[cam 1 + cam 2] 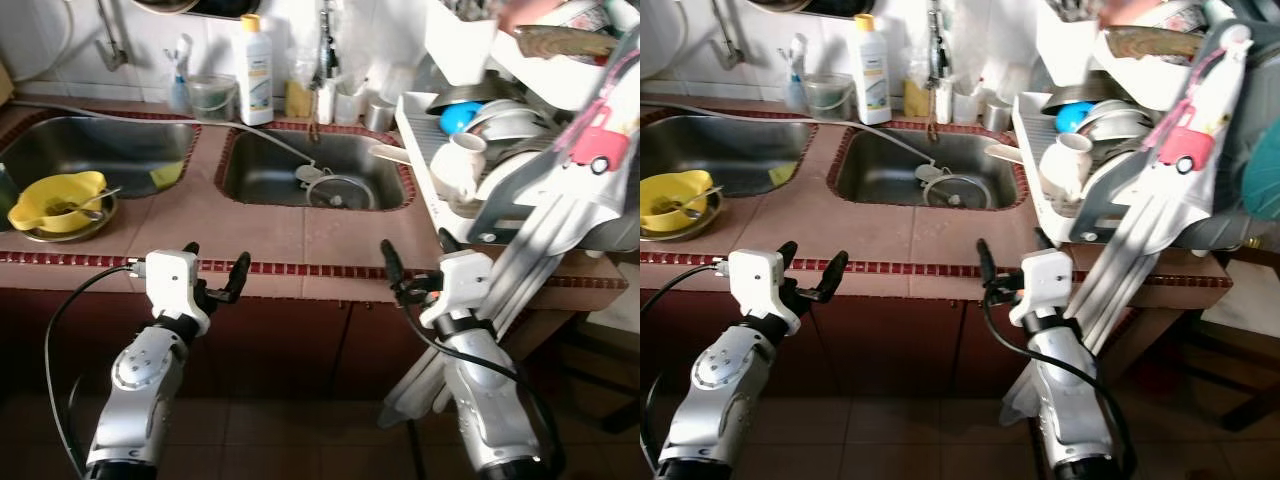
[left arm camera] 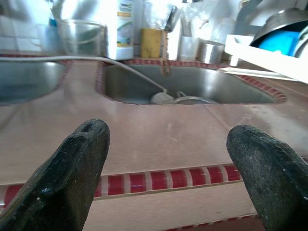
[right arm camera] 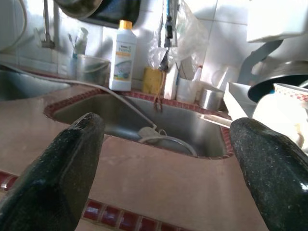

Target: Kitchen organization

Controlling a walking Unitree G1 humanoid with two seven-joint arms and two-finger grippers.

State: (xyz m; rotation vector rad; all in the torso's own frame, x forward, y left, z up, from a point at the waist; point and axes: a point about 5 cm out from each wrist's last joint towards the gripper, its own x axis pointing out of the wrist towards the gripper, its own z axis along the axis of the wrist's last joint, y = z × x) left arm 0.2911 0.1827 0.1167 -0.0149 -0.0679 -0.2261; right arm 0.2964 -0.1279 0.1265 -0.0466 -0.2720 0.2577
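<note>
**A:** Where do things stand?

**B:** Both arms are low in the frame, short of the counter (image 1: 250,225). The left gripper (image 1: 215,272) and right gripper (image 1: 415,262) each have fingers spread apart, holding nothing.

**A:** What needs tidying?

**B:** Probably the yellow bowl (image 1: 58,200) with its spoon (image 1: 95,203) at the left edge, and the crowded dish rack (image 1: 440,190) at upper right.

**A:** How to go about it?

**B:** Step closer first, I'd say, then lift the left gripper over the counter edge towards the bowl rim.
</note>
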